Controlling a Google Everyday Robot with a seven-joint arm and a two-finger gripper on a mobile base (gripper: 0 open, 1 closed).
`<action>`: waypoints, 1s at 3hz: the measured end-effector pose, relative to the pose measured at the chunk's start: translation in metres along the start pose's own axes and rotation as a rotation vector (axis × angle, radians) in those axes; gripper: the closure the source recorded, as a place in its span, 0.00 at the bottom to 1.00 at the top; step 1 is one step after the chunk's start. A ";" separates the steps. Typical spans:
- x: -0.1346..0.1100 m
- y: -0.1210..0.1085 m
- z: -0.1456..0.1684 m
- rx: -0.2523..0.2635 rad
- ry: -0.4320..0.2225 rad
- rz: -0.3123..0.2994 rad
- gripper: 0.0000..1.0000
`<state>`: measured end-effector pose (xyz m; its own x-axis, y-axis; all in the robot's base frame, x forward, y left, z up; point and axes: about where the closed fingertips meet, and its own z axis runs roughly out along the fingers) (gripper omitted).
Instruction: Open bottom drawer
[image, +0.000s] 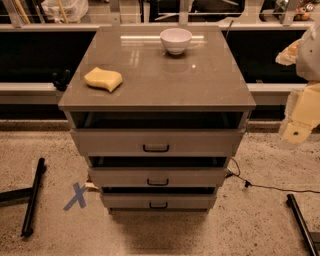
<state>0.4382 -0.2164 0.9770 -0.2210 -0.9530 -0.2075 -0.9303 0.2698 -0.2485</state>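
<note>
The bottom drawer (159, 201) is the narrowest grey-beige front, lowest on the cabinet, with a small black loop handle (158, 205) at its centre. Above it are the mid-sized drawer (158, 176) and the widest top drawer (156, 142). A dark gap shows above each front. My gripper (301, 122) is a cream-coloured shape at the right edge of the view, level with the cabinet top's front edge. It is well to the right of the cabinet and far above the bottom drawer's handle, touching nothing.
A white bowl (175, 40) and a yellow sponge (103, 79) sit on the cabinet top (165, 80). On the floor are a blue tape X (76, 196), black bars at left (32, 197) and right (301, 222), and a cable (260, 186) right of the cabinet.
</note>
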 end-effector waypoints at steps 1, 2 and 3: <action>0.000 0.000 0.000 0.000 0.000 0.000 0.00; 0.005 0.009 0.034 -0.058 -0.042 -0.005 0.00; 0.005 0.041 0.097 -0.133 -0.134 -0.046 0.00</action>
<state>0.4271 -0.1965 0.8738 -0.1450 -0.9343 -0.3256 -0.9709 0.1977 -0.1350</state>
